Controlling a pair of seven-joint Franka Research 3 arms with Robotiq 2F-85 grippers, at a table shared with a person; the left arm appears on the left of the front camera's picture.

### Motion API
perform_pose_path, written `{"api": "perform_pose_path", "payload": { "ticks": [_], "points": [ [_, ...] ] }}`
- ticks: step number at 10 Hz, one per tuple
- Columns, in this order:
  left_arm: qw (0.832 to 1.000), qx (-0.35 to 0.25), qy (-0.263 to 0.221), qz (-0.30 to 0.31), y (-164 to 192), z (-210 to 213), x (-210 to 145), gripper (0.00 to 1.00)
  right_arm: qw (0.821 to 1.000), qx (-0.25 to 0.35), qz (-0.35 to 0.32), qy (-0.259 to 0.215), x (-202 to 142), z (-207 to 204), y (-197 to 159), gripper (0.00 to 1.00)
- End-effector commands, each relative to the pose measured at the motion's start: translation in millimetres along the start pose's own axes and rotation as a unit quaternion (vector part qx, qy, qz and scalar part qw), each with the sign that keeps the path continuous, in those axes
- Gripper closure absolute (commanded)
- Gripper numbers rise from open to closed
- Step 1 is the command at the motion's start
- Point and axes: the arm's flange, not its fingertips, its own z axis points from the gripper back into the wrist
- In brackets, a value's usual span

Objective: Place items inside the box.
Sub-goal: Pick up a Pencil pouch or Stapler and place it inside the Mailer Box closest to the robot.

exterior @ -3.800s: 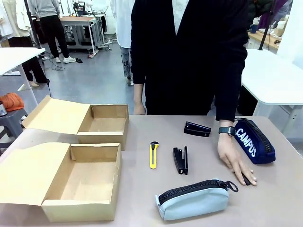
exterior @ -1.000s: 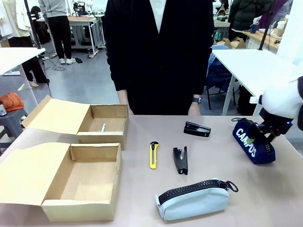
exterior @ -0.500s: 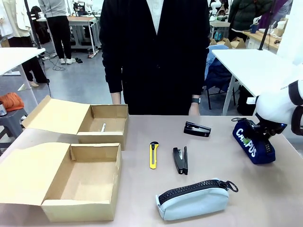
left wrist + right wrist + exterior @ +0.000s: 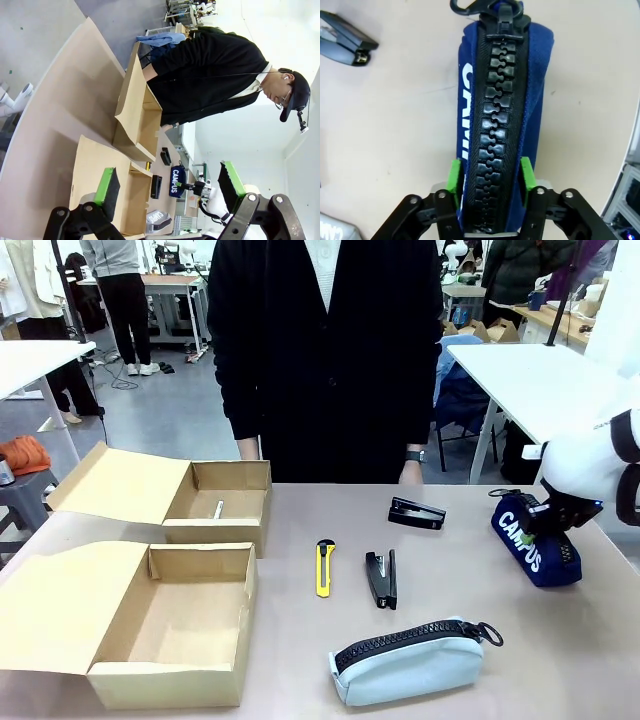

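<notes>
The navy pouch (image 4: 535, 540) lies on the right side of the tabletop (image 4: 585, 670). Our right gripper (image 4: 490, 175) sits astride it, jaws pinching the fabric on either side of the chunky black zip.

We judge the pouch soft and light, so its ends will likely droop when lifted. It is best held across its width near the middle. The cloth should grip well against the green pads (image 4: 453, 175).

Our left gripper (image 4: 169, 182) looks across the boxes from the side, its jaws spread wide with nothing between them.

We count:
- Two open cardboard boxes, a near box (image 4: 170, 640) and a far box (image 4: 215, 490). The far box holds one marker (image 4: 219, 508).
- Two pouches on the tabletop, the navy one and a grey pouch (image 4: 405, 665).
- Two black staplers, a long stapler (image 4: 380, 578) and a short stapler (image 4: 417, 512).
- One yellow knife (image 4: 324, 567).

A person (image 4: 330, 360) stands at the far side.
</notes>
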Motion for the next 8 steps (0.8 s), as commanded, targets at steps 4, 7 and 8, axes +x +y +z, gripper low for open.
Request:
{"api": "perform_pose_path", "payload": {
  "ticks": [4,7,8],
  "points": [
    [1.0,-0.009,-0.002,-0.008,-1.5,-0.3,0.3,0.0,1.0,-0.021,-0.015,-0.007,-2.8,1.3,0.3,1.0],
    [1.0,-0.009,-0.002,-0.008,-1.5,-0.3,0.3,0.0,1.0,-0.016,-0.011,0.0,-7.2,14.2,-4.9,1.0],
    [1.0,-0.009,-0.002,-0.008,-1.5,-0.3,0.3,0.0,1.0,0.0,0.002,-0.001,-16.1,40.3,-10.6,1.0]
  ]
}}
